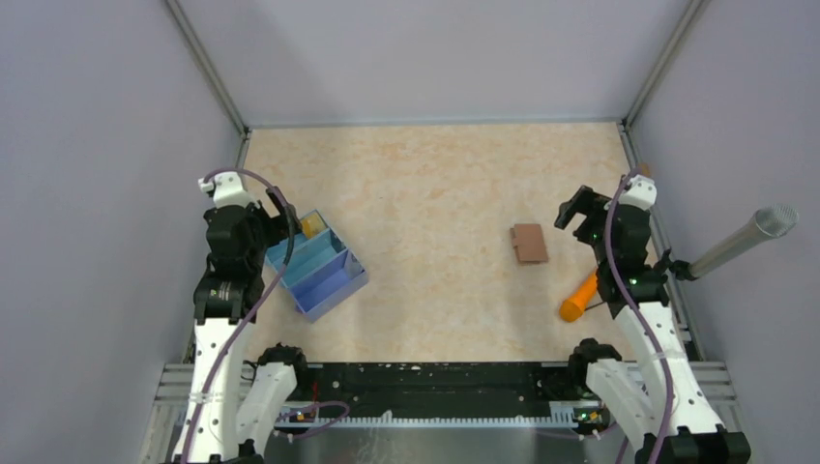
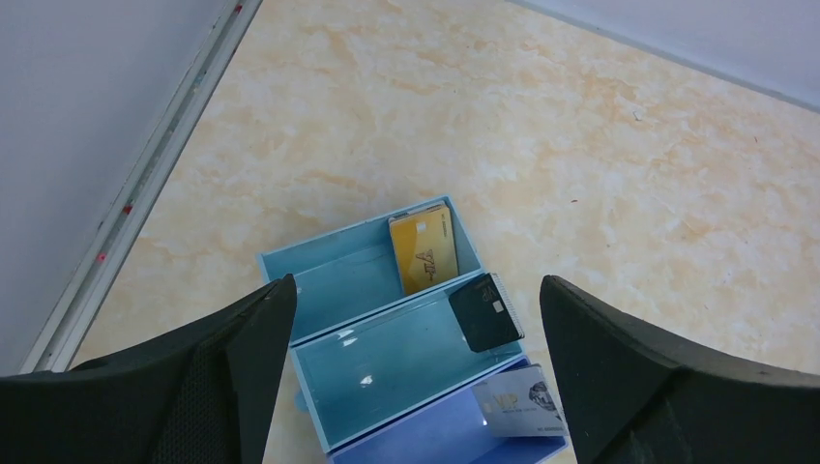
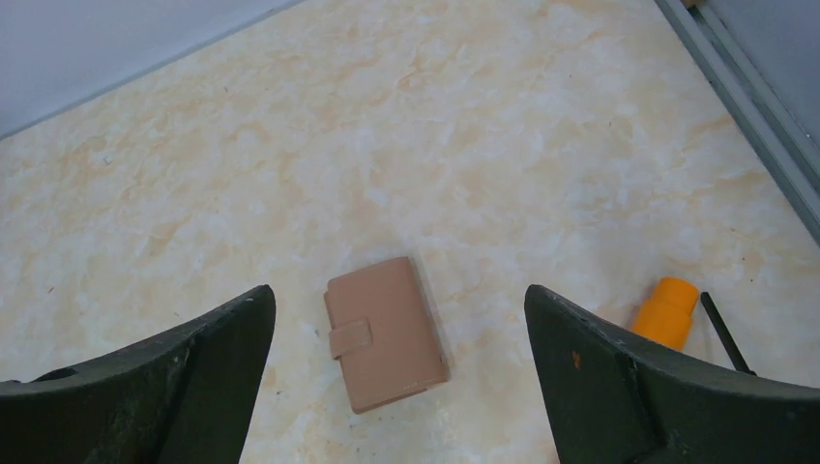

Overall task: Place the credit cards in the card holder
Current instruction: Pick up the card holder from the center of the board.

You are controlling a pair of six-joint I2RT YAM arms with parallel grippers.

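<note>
Tan-brown leather, the card holder [image 3: 385,333] lies shut and flat on the tabletop [image 3: 290,145], right of centre in the top view. Its long axis runs almost up and down the frame, and a clasp tab sits on its left edge. The credit cards, a gold card [image 2: 424,251], a black card [image 2: 486,311] and a silver card [image 2: 522,404], lean in separate compartments of the blue divided box [image 2: 329,261] at the left. The left gripper [image 2: 416,290] and right gripper [image 3: 398,295] are spread wide and hold nothing.
</note>
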